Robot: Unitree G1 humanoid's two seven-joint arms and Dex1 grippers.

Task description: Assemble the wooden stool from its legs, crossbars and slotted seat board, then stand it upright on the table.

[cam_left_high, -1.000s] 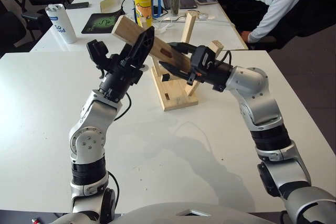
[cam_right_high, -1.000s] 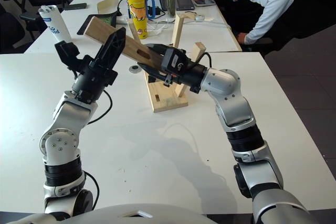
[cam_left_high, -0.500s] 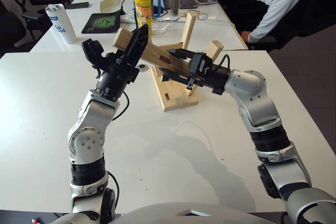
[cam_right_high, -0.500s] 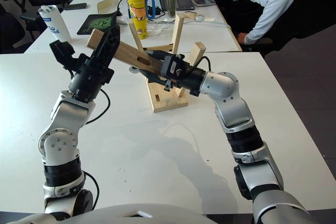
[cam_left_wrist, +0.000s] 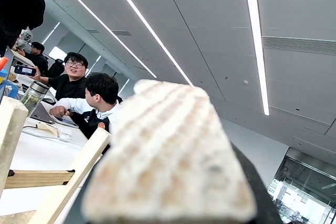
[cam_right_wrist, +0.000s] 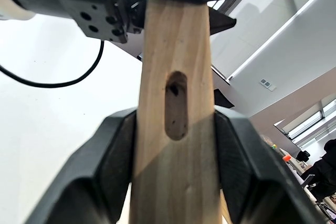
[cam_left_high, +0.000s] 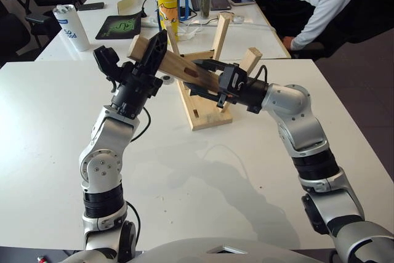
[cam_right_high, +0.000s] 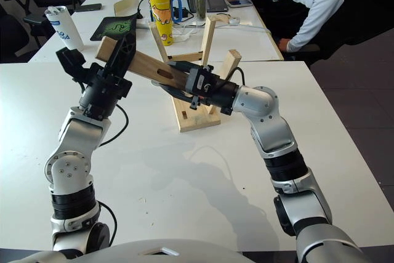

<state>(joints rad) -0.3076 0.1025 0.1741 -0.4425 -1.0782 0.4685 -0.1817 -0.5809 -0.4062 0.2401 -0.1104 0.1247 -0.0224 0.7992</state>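
A stool leg is hanging in the air, tilted, with its higher end toward the robot's left and its lower end dipping toward the leg-and-crossbar frame [cam_left_high: 203,115], which is sitting on the tabletop [cam_left_high: 246,170] just beneath it with several leg ends pointing upward. The left tool [cam_left_high: 155,50] is pinching the leg at its raised end, and the right tool [cam_left_high: 202,78] is pinching it lower down, its two fingers [cam_right_wrist: 118,156] pressing against the leg's side edges just beside an oval slot [cam_right_wrist: 177,103]. Judging by this, the robot is working through the leg-fitting step: the frame still lacks one leg, and the leg is being passed from the right tool to the left but is not yet fitted. The next move is likely calling for the right tool letting go while the left keeps hold of the leg; after that the stool is going to need turning upright. Beyond the frame, a yellow cup [cam_left_high: 167,7] is standing on the farther table.
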